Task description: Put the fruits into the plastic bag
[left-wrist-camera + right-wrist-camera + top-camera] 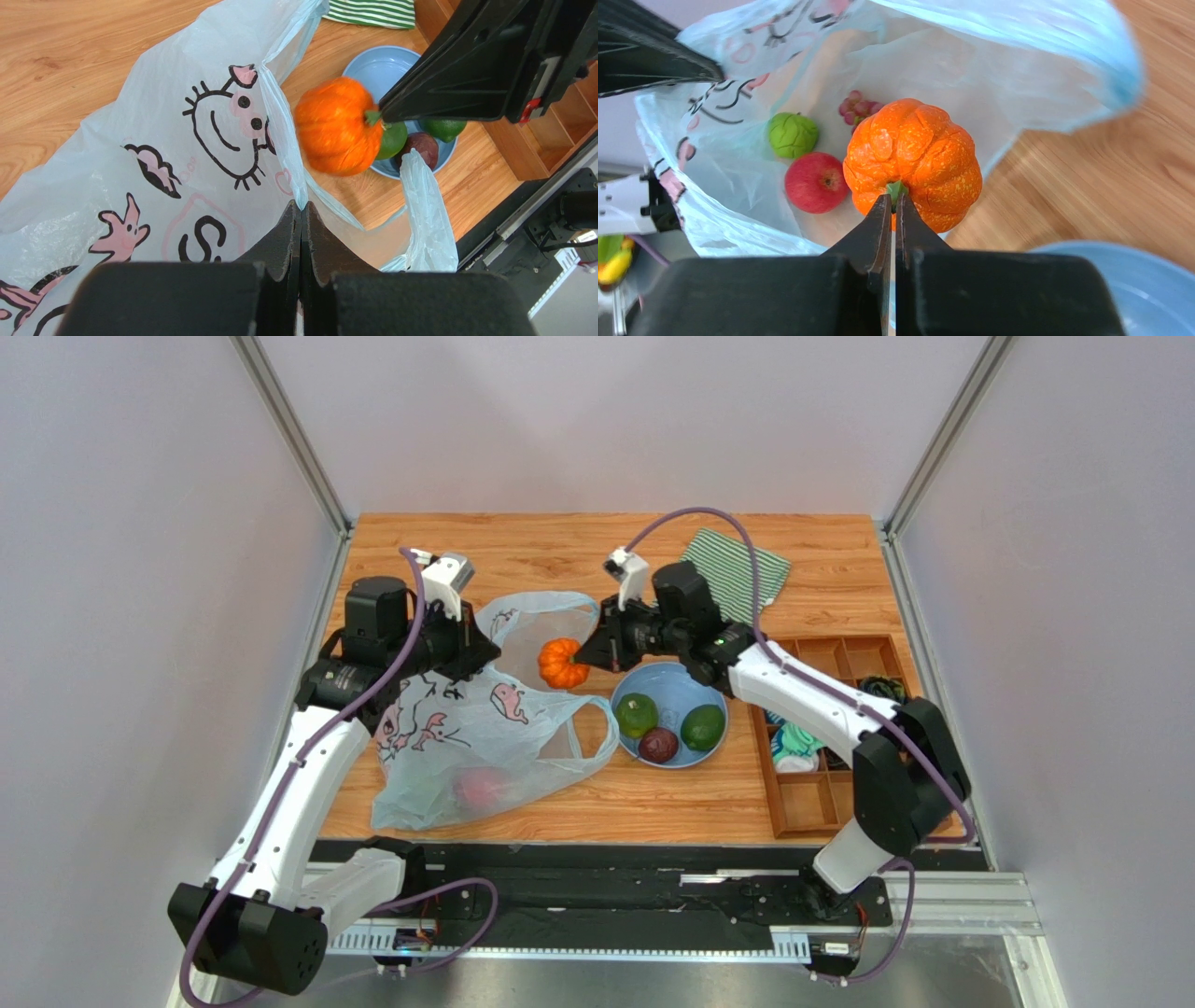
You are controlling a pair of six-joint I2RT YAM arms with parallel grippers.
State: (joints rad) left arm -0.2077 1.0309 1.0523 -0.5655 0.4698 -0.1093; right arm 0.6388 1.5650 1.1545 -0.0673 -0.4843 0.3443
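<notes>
On the wooden tabletop (561, 539) lay the plastic bag (477, 735), its mouth open toward the blue plate (669, 683) just beside it. The left tool (302, 210) was pinched closed on the bag's rim. The right tool (892, 203) gripped the orange fruit (913, 164) by its green stem, at the bag's opening. Two dark green fruits (637, 714) and a dark purple one (658, 745) sat on the plate. The red apple (815, 182), bright green ball (793, 134) and grapes (857, 108) lay inside the bag.

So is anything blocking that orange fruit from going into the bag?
Nothing visible. The right jaws hold the orange fruit by its stem, right at the mouth of the plastic bag, which the left jaws pinch open. The red apple, green ball and grapes lie deeper inside, off its path.
</notes>
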